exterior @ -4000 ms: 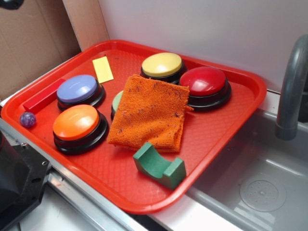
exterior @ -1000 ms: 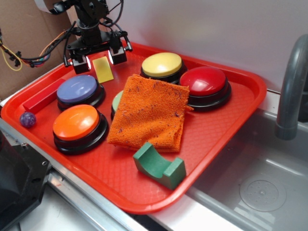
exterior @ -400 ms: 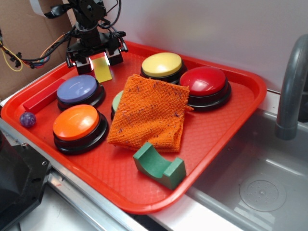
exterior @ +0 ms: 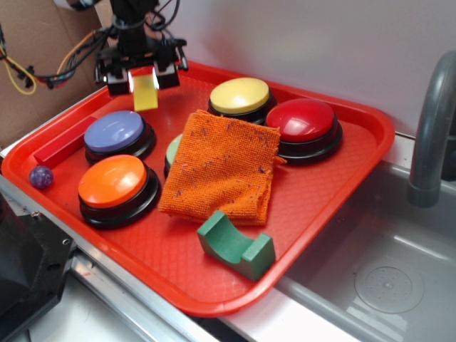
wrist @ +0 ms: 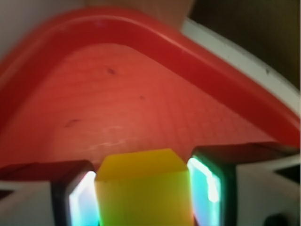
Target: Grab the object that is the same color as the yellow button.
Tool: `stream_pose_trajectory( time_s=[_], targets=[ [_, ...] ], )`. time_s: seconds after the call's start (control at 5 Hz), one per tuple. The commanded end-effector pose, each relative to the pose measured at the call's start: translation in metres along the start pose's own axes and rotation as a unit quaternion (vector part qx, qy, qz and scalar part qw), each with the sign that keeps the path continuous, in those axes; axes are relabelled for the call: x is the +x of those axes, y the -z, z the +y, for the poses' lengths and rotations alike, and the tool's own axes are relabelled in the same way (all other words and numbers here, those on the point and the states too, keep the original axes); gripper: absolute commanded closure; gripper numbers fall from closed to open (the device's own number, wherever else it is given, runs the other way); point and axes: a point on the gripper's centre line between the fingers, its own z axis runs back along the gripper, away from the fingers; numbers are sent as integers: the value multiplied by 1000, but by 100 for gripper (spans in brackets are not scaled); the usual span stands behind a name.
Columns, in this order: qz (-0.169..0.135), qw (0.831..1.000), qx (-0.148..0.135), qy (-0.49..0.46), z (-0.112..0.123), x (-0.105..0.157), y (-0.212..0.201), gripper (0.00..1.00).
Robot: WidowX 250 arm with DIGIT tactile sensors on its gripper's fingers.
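The object, a small flat yellow block (exterior: pixel 145 92), hangs above the back left corner of the red tray (exterior: pixel 335 199), clamped between the fingers of my gripper (exterior: pixel 142 77). In the wrist view the yellow block (wrist: pixel 143 188) fills the gap between both glowing pads (wrist: pixel 203 181), with the tray floor (wrist: pixel 117 103) below and apart from it. The yellow button (exterior: pixel 240 96), a round dome on a black base, stands at the back middle of the tray, to the right of my gripper.
On the tray are a blue-purple button (exterior: pixel 115 132), an orange button (exterior: pixel 114 182), a red button (exterior: pixel 302 121), an orange cloth (exterior: pixel 222 164) covering a greenish button, a green curved block (exterior: pixel 235 246), a red bar (exterior: pixel 63 142) and a purple ball (exterior: pixel 41 177). A sink (exterior: pixel 385 271) lies right.
My gripper came down over the yellow block, closed on it and has now lifted it off the tray floor, moving slightly up and back.
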Motion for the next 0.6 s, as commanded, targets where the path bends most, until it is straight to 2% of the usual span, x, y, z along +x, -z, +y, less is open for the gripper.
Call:
stream_pose_trajectory(
  time_s=[0.0, 0.2, 0.4],
  targets=[
    [14, 988, -73, 136, -27, 10, -85, 100],
    [38, 968, -111, 223, -40, -10, -115, 100],
    [47, 947, -132, 290, -44, -36, -137, 100]
  ],
)
